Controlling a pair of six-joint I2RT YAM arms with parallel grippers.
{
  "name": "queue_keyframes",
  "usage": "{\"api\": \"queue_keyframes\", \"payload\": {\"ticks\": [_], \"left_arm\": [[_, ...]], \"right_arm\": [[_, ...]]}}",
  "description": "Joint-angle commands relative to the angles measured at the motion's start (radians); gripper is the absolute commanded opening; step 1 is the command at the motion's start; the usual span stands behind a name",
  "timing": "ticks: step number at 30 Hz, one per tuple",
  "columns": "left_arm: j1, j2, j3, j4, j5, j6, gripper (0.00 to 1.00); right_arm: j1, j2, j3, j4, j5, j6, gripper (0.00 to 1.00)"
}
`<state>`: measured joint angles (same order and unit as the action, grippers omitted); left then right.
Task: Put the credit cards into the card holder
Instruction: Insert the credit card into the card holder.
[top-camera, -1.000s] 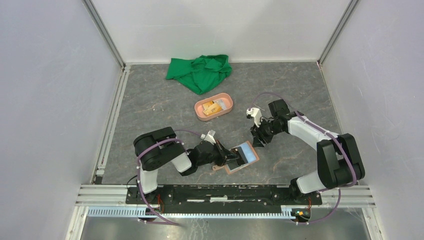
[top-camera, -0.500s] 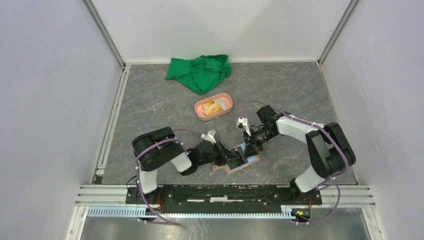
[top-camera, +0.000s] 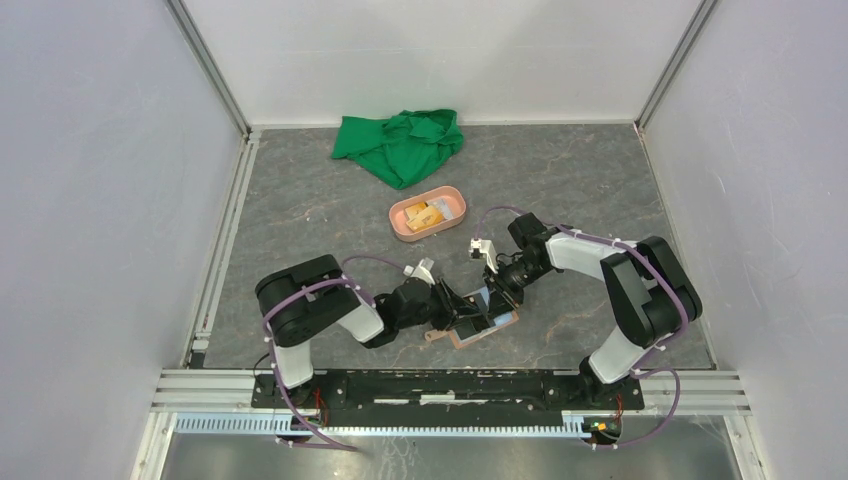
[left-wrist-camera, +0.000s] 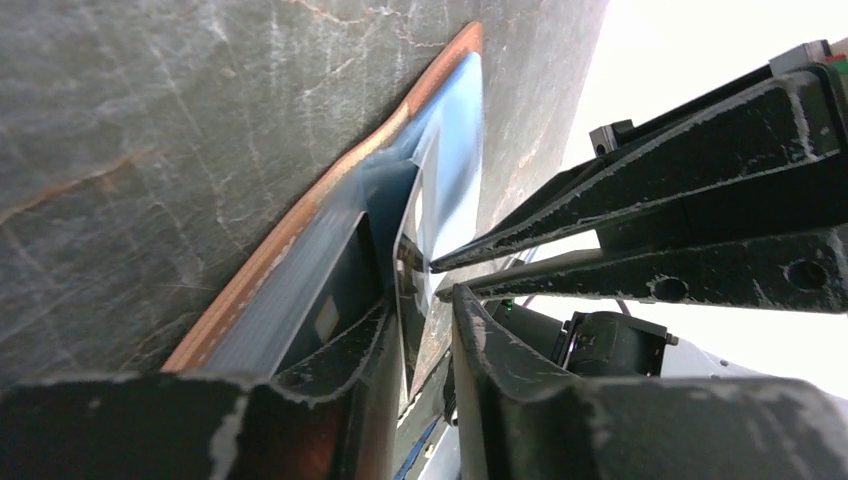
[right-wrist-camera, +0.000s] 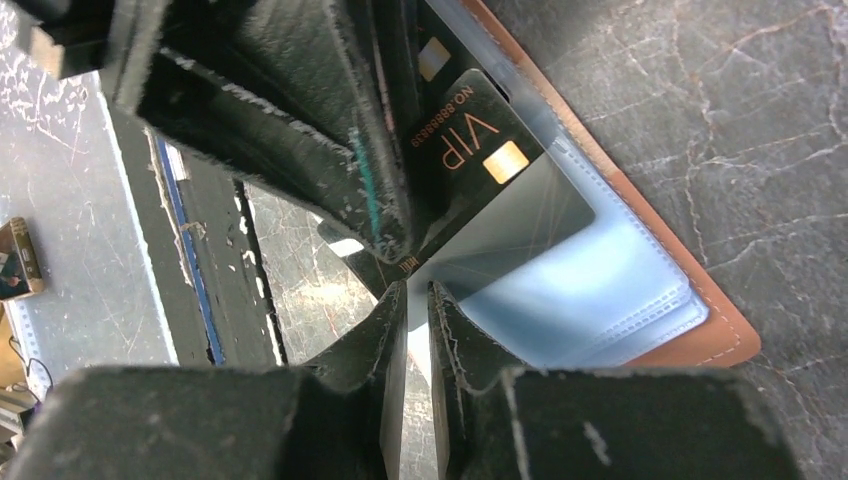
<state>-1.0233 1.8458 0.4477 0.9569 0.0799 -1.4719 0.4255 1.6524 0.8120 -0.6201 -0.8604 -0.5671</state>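
insertion looks to be the step in hand.

top view: the card holder (top-camera: 503, 322) lies open on the desk (top-camera: 300, 200) at lower centre, just ahead of the arm bases. the left claw (top-camera: 462, 318) and right claw (top-camera: 495, 297) meet over it from either side and hide most of its inside. a pink tray (top-camera: 402, 222) and a green cloth (top-camera: 400, 145) sit well apart toward the upper middle.

left wrist view: the holder's tan edge runs up the middle, with a thin pale sheet standing on edge off it. the left claw's jaws stand a little apart with that sheet in the gap, beside one finger rather than squeezed by both. the right claw enters from the right, its tips drawn to a point at the sheet's edge. whether the sheet is a card or a pocket flap cannot be told.

right wrist view: a dark card (right-wrist-camera: 490, 160) marked vip lies slanted on the clear pockets (right-wrist-camera: 600, 290), its upper end beside one of the left claw's fingers (right-wrist-camera: 300, 130). a second card (right-wrist-camera: 435, 55) is cut off by the top of the frame. the right claw's jaws, at the bottom, are almost together at the dark card's lower corner. whether they clamp it cannot be made out, and how deep the card sits is hidden.

next, by judgement, the card needs sliding flat and deeper into a pocket while the other claw steadies the holder.
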Motion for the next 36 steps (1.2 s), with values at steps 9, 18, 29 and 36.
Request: {"api": "queue_keyframes", "payload": {"ticks": [9,18,29,36], "left_arm": [[-0.005,-0.103,0.053,-0.297,-0.027,0.164,0.41],[-0.006,-0.085,0.063,-0.320,-0.015,0.176,0.40],[-0.006,-0.061,0.072,-0.289,-0.011,0.159,0.39],[0.000,-0.046,0.059,-0.243,0.011,0.131,0.39]], "right_arm": [[0.006,0.023,0.012,0.037,0.058,0.029,0.18],[0.007,0.000,0.030,-0.005,-0.045,-0.025,0.22],[0.004,-0.082,0.058,-0.157,-0.256,-0.268,0.26],[0.032,-0.248,-0.039,-0.036,-0.320,-0.341,0.21]]}}
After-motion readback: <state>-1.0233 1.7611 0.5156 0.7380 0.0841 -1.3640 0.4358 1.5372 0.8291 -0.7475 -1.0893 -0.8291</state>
